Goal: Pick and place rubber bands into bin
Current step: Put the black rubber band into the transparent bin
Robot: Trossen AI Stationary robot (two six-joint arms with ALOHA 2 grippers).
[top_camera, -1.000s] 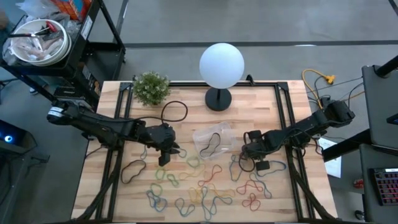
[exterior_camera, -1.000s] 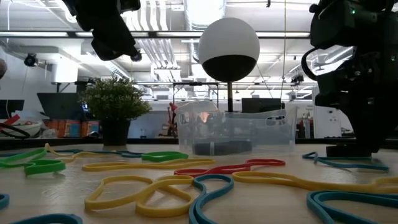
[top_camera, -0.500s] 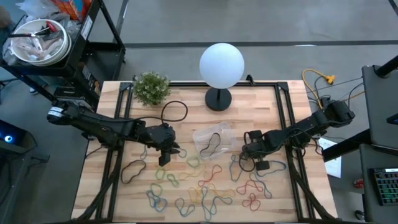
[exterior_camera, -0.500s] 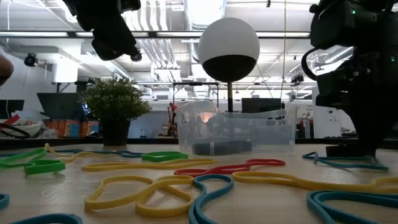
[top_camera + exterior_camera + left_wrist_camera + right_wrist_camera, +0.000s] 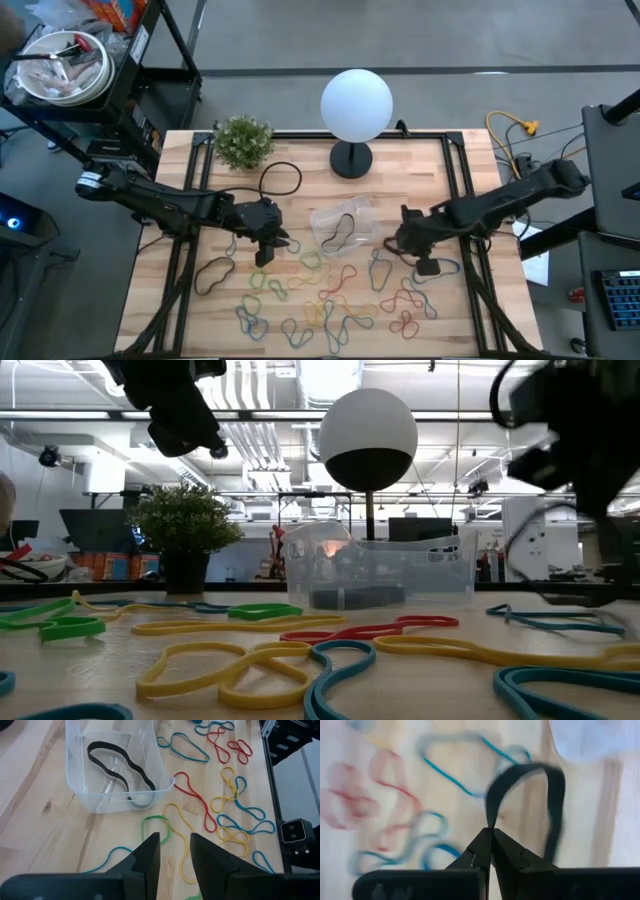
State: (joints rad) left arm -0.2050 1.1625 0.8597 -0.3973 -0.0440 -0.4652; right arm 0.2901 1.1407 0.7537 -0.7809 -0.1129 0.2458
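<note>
Many coloured rubber bands (image 5: 330,300) lie loose on the near half of the wooden table (image 5: 440,160); they also show in the low view as rubber bands (image 5: 240,670). The clear bin (image 5: 340,225) stands mid-table with one black band (image 5: 120,767) lying on its floor. My right gripper (image 5: 395,244) hovers just right of the bin, shut on another black band (image 5: 525,770). My left gripper (image 5: 172,847) hangs to the bin's left, above green and yellow bands. It is open by a narrow gap with nothing between the fingers. My right gripper pinches the black band at one spot of its loop (image 5: 488,822) between its two fingertips. The fingers slant steeply down from the table's right side. The loop arches out beyond the tips. Whether its far part touches the table I cannot tell.
A white globe lamp (image 5: 356,100) stands behind the bin, with a small potted plant (image 5: 243,140) at the far left. My left arm's black cable arches near the plant, and a black loop (image 5: 281,180) lies at the near left. A yellow cable (image 5: 515,130) lies past the right edge.
My right gripper has risen from the tabletop beside the bin and tipped further downward, moving fast enough to blur. The black band that lay under it has come up with it. The other bands have not moved.
</note>
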